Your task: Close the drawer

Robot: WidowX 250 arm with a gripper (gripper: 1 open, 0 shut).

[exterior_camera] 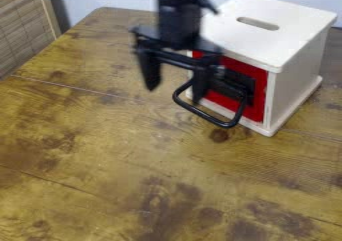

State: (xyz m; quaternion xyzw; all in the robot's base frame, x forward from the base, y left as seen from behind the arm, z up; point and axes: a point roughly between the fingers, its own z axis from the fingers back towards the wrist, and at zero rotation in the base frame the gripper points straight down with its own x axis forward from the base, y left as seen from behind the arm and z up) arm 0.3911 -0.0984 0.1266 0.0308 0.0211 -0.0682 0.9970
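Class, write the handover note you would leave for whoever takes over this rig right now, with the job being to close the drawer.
Tool: open, blurred, in front of the box's left part; contact can't be judged.
Drawer: red front in the pale wooden box, black loop handle sticking out, partly behind the tool.
Done: no gap shows around the visible red front, but full closure can't be confirmed.
Left: check the fit; if it stands proud, probably push the front in.
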